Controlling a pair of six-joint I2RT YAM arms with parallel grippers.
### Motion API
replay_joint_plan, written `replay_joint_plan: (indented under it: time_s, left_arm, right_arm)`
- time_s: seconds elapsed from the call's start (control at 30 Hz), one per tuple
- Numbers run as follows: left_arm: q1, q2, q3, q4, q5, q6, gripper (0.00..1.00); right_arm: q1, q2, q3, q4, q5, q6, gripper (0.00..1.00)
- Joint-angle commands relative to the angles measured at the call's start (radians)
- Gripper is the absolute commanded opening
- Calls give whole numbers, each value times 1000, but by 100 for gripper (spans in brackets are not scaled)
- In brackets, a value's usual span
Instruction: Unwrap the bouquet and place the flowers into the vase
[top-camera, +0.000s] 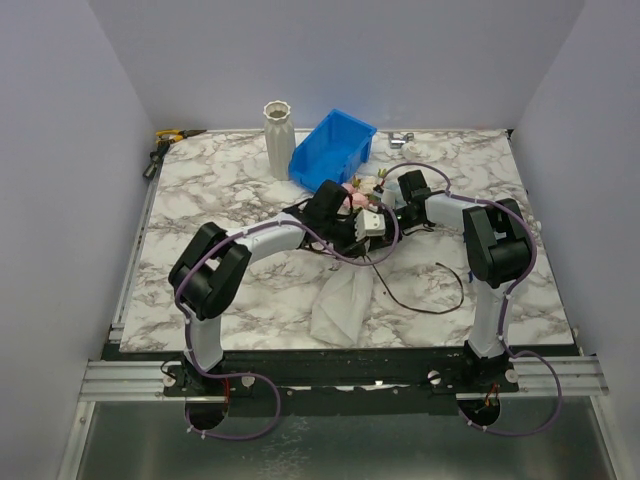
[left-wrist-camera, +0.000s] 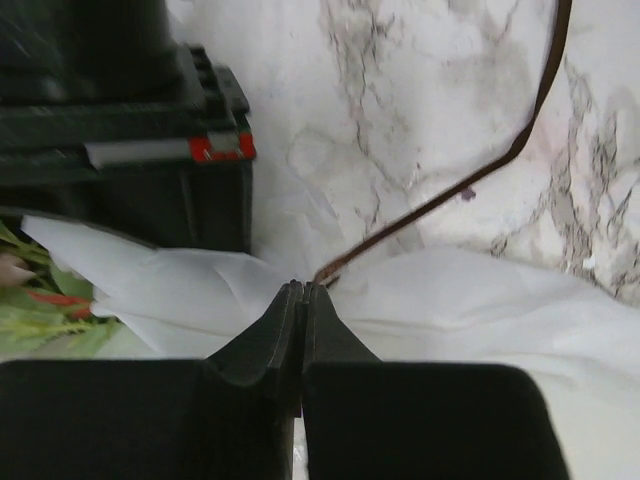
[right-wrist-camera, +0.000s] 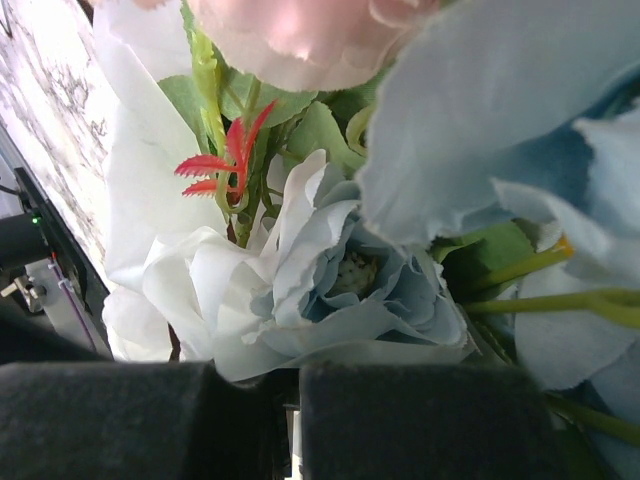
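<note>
- Pulling with the left hand (left-wrist-camera: 302, 288), pinched shut on a thin brown ribbon, may tear it;
- right hand (right-wrist-camera: 290, 372), closed among pink and blue artificial flowers (right-wrist-camera: 345, 270), may drop them

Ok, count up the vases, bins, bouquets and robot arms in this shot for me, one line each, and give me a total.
Vase: 1
Blue bin: 1
Wrapped bouquet: 1
Robot arms: 2, the left arm and the right arm
Total: 5
</note>
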Motion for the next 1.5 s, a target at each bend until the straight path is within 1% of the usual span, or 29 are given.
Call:
replay_joint_plan:
  time_s: [0.0, 0.13, 0.27, 0.3, 0.33, 0.4, 0.47, 0.67, 0.97, 1.13, 1.27, 1.37, 1.43, 1.47]
  left_arm:
    - [-20, -56, 105, 46, 44, -80, 0]
    - [-27, -62, 138, 46, 58, -124, 0]
    - [-19, -94, 98, 46, 61, -125, 0]
    - [-14, -105, 83, 46, 68, -123, 3]
    - [-6, -113, 63, 43, 78, -118, 8]
    - [4, -129, 27, 14, 97, -69, 18]
    - [4, -140, -13, -9, 87, -1, 20]
    - [3, -92, -37, -22, 46, 40, 20]
    - [4, -3, -13, -22, 27, 81, 21]
    - [4, 33, -2, -22, 14, 92, 26]
    - [3, 41, 14, -22, 9, 87, 27]
    - [0, 40, 21, -22, -2, 85, 37]
    - [1, 40, 14, -22, -14, 89, 36]
    - [2, 39, 8, -22, -20, 93, 34]
  right_arm:
    - [6, 106, -58, -16, 205, -36, 1]
    - [5, 107, -57, -18, 202, -35, 1]
    - [5, 107, -58, -17, 199, -34, 1]
    - [4, 106, -58, -16, 199, -34, 1]
    - [4, 105, -60, -17, 198, -34, 1]
    - [5, 102, -60, -17, 199, -36, 1]
    - [6, 100, -61, -17, 199, -36, 1]
    - [4, 100, -63, -15, 195, -34, 0]
    - [5, 98, -65, -13, 197, -35, 1]
    - [6, 99, -61, -12, 197, -31, 1]
    - [5, 102, -61, -10, 195, -28, 1]
    - [4, 103, -61, -12, 195, -29, 1]
    - [6, 102, -62, -10, 195, -30, 1]
    - [5, 102, -63, -11, 195, -29, 1]
